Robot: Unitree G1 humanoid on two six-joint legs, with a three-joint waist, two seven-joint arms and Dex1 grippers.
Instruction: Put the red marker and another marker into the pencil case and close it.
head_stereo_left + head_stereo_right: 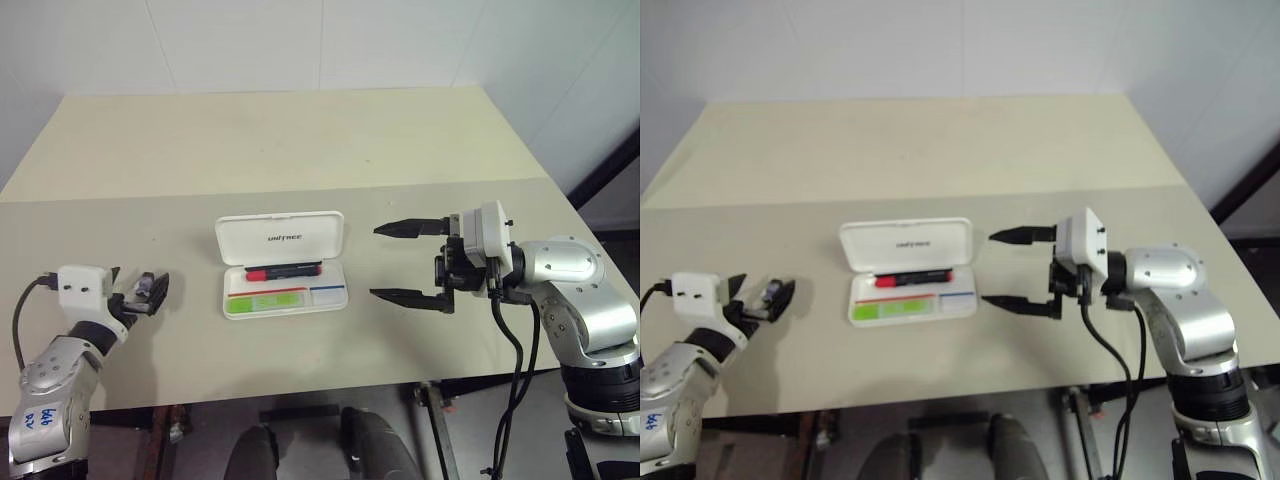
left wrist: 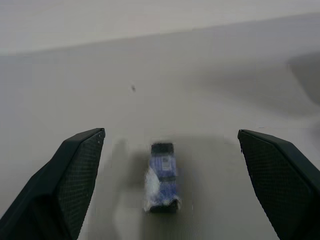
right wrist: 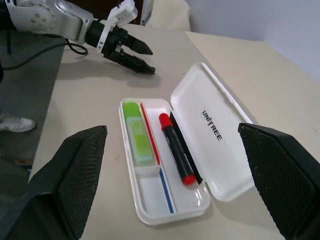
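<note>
The white pencil case (image 1: pixel 335 240) lies open in the middle of the table, its lid tilted back. The black marker (image 1: pixel 283 271) with its red cap lies in the tray's far slot. The light-green marker (image 3: pixel 137 132) lies in the near slot. My right gripper (image 1: pixel 376 262) hovers just right of the case, pointing at it, open and empty. My left gripper (image 1: pixel 140 288) is low over the table well left of the case, open. A small blue and dark object (image 2: pixel 162 177) lies on the table between its fingers (image 2: pixel 75 175), touching neither.
The beige table (image 1: pixel 300 140) stretches wide behind the case. Its front edge runs close below both grippers. A black cable (image 1: pixel 515 350) hangs from my right wrist.
</note>
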